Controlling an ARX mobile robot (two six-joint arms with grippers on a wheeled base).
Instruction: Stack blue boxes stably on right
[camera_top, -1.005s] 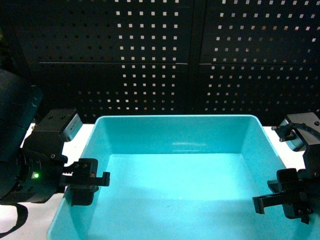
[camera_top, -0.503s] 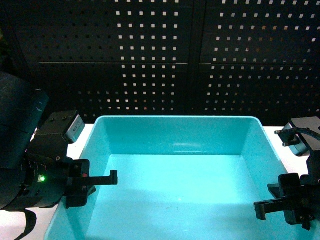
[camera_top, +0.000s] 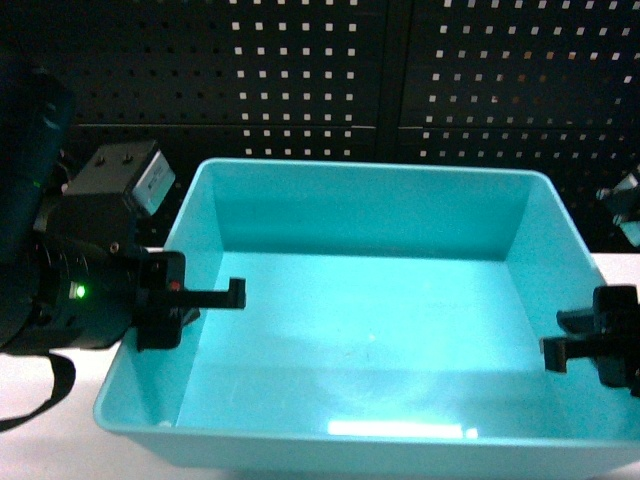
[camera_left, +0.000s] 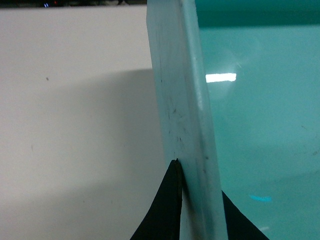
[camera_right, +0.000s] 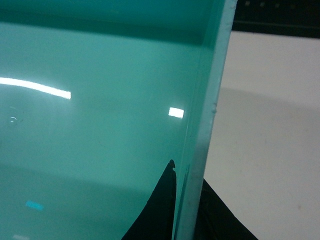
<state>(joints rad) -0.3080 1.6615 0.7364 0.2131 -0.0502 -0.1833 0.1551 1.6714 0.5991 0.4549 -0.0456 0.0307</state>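
One light turquoise blue box (camera_top: 370, 172) fills the middle of the head view, held up between both arms with its open side toward me. My left gripper (camera_top: 203, 300) is shut on its left wall; the wrist view shows that wall (camera_left: 180, 100) pinched between the left gripper (camera_left: 200, 184) jaws. My right gripper (camera_top: 582, 350) is shut on the right wall, and its wrist view shows the right gripper (camera_right: 189, 179) with one finger inside the box (camera_right: 100, 125) and one outside. The box is empty.
A white table top (camera_left: 75, 125) lies below the box on the left and the same table (camera_right: 270, 130) on the right. A black perforated panel (camera_top: 320, 80) stands close behind. No other box shows in these views.
Both grippers have risen with the box between them. Its back rim sits higher in the head view and its front rim has come into sight. The right gripper has shifted outward to the right.
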